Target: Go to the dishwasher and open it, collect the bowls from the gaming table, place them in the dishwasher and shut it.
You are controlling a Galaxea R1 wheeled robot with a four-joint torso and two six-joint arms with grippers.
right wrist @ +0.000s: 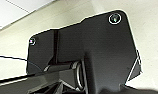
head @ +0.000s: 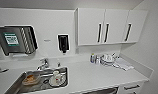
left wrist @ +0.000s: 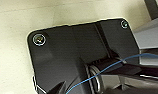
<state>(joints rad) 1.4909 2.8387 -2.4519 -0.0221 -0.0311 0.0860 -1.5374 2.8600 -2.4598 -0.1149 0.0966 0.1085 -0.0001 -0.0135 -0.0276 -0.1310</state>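
Observation:
I face a white kitchen counter [head: 95, 75] from close by. Just under its front edge a dark grey strip [head: 102, 91] is cut off by the picture's edge; I cannot tell whether it is the dishwasher's top. The gaming table and its bowls are out of view. Both wrist views look down past the robot's dark plate onto a pale floor [left wrist: 12, 62] [right wrist: 150, 37].
A steel sink [head: 20, 83] on the left holds dishes, with a tap [head: 43, 64] behind it. Bottles and stacked dishes [head: 107, 59] stand at the back right, beside a cloth [head: 123, 64]. On the wall hang white cabinets [head: 107, 26], a towel dispenser [head: 16, 40] and a soap dispenser [head: 63, 43]. A white drawer [head: 131, 87] sits low right.

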